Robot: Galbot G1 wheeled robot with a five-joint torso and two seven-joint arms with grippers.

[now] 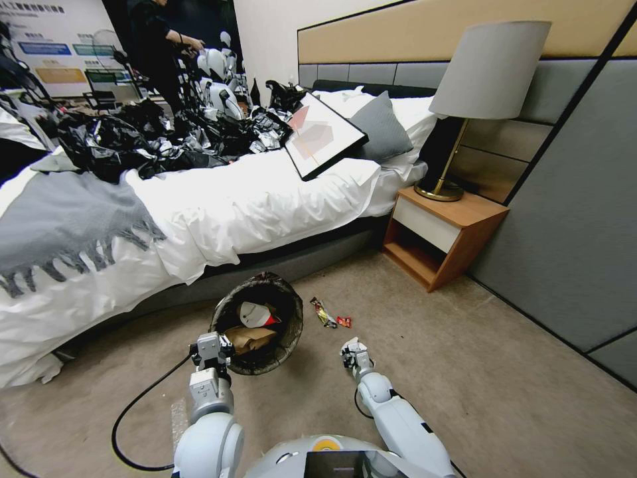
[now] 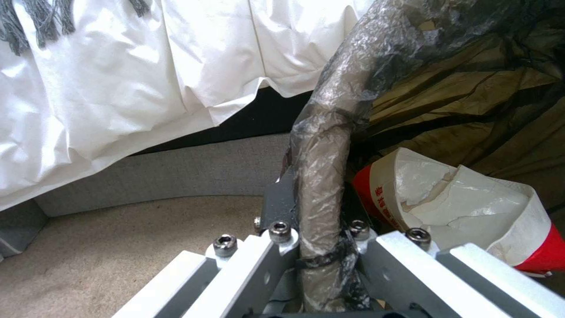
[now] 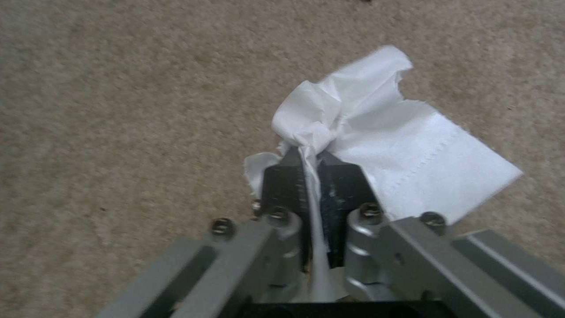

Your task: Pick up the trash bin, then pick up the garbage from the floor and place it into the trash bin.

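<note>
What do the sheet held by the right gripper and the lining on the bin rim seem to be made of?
The white sheet looks like soft tissue paper: matte, crumpled, with a perforated line. The bin lining looks like thin plastic film: glossy, wrinkled, semi-transparent.

Ahead of us stands a bed (image 1: 219,212) under a rumpled white sheet, with a grey fringed throw (image 1: 63,219) draped over its near end and a heap of shiny black plastic bags (image 1: 152,136) piled across the middle. A framed picture (image 1: 323,135) leans tilted against a grey pillow (image 1: 381,126) near the headboard. Beside the bed we see a wooden nightstand (image 1: 441,232) with an open lower shelf, carrying a brass-stemmed lamp (image 1: 481,86) with a pale shade, and beige carpet (image 1: 464,372) covers the floor.
</note>
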